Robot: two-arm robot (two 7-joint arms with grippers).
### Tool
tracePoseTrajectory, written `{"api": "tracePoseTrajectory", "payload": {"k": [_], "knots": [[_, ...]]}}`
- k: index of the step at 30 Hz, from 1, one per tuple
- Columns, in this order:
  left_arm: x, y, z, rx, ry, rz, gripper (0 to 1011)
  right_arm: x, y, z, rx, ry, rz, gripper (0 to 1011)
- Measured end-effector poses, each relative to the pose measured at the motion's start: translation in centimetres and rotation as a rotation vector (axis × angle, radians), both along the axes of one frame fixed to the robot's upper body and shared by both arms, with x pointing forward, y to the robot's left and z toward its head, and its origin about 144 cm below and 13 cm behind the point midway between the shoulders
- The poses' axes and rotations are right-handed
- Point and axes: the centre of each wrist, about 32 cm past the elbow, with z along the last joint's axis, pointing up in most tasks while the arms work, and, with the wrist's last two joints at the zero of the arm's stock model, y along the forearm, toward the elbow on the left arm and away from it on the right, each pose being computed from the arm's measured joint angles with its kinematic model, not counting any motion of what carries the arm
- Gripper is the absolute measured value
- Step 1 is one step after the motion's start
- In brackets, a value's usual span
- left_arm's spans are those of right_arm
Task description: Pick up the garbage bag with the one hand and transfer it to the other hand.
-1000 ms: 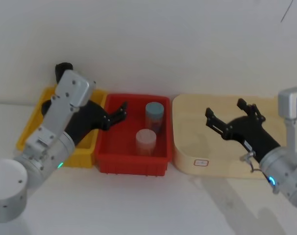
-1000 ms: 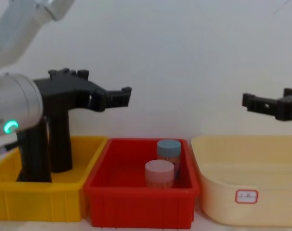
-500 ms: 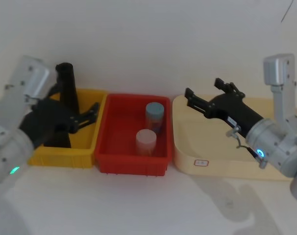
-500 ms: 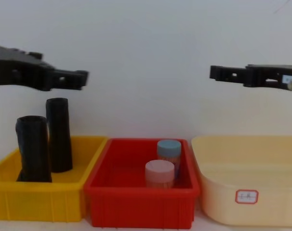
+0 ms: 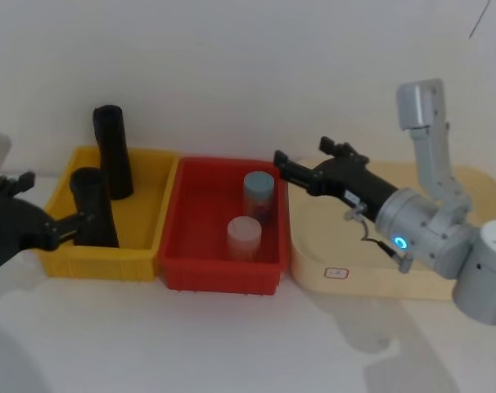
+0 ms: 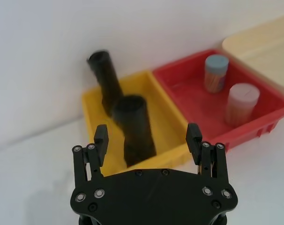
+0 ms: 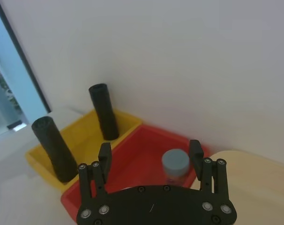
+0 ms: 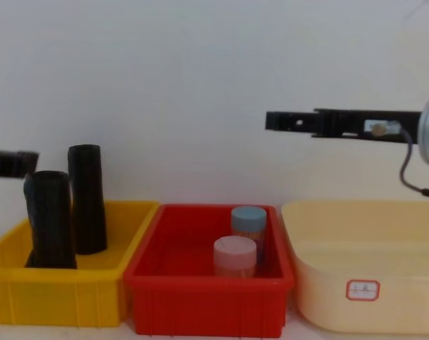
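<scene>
Two black garbage bag rolls stand upright in the yellow bin [image 5: 150, 176]: one near the front [image 5: 91, 209] [image 8: 50, 219] [image 6: 132, 117], a similar one at the back [image 5: 113, 155] [image 8: 87, 198] [image 6: 104, 82]. My left gripper [image 5: 54, 200] [image 6: 147, 133] [image 8: 27, 161] is open just off the bin's near-left side, level with the front roll's top, touching nothing. My right gripper [image 5: 301, 151] [image 7: 150, 150] [image 8: 271, 122], blue ring on its wrist, is open and empty in the air above the line between the red bin and the cream tub.
The red bin [image 5: 187, 270] [image 8: 207, 304] in the middle holds a blue-lidded jar [image 5: 258, 187] [image 8: 248, 216] and a pink-lidded jar [image 5: 243, 233] [image 8: 235, 251]. A cream tub [image 5: 346, 278] [image 8: 363, 283] sits on the right. White tabletop lies in front; a white wall stands close behind.
My left gripper has drawn back leftward from over the red bin to the yellow bin's near-left side, uncovering both rolls. My right gripper has swung left from over the cream tub toward the red bin.
</scene>
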Motion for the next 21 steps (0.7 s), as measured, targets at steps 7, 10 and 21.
{"api": "tracePoseTrajectory", "payload": {"k": [7, 10, 21], "knots": [[0.8, 1.8, -1.7, -0.026, 0.066, 0.027, 1002, 1.3, 1.0, -0.4, -0.01, 0.056, 0.03, 1000], [1.1, 2.2, -2.1, -0.037, 0.078, 0.028, 1001, 1.6, 1.2, -0.5, -0.016, 0.073, 0.039, 1000], [3.1, 3.1, -4.0, -0.114, 0.103, -0.005, 1001, 2.3, 1.7, -1.1, -0.027, 0.118, 0.058, 1000]]}}
